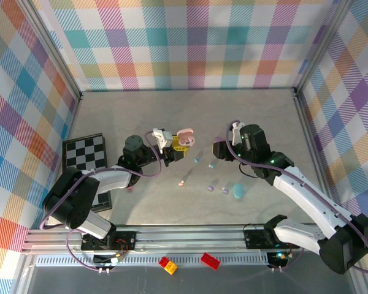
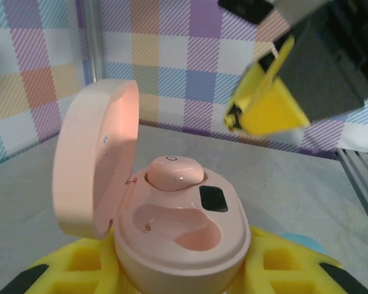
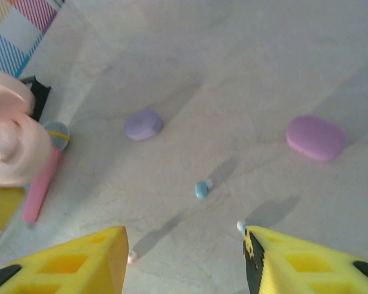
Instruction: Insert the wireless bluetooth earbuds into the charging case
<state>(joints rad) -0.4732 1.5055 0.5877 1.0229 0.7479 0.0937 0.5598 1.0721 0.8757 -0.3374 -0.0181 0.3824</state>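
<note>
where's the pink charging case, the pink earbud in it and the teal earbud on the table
pink charging case (image 2: 172, 229), left wrist view, empty socket in its base
pink earbud (image 2: 173, 173), left wrist view, its rounded top
teal earbud (image 3: 201, 189), right wrist view, its body

Left wrist view: the pink charging case (image 2: 184, 245) runs off frame at 6 o'clock; I cannot see its base. At 1 o'clock, a yellow wedge (image 2: 264, 104) is a finger of my right gripper. Right wrist view: 1 earbud (image 3: 240, 226) at 5 o'clock sits half hidden behind the right gripper (image 3: 184, 242), whose fingers are cut off at 6 o'clock. Top view: the earbuds (image 1: 212, 182) are too small to orient.
</note>
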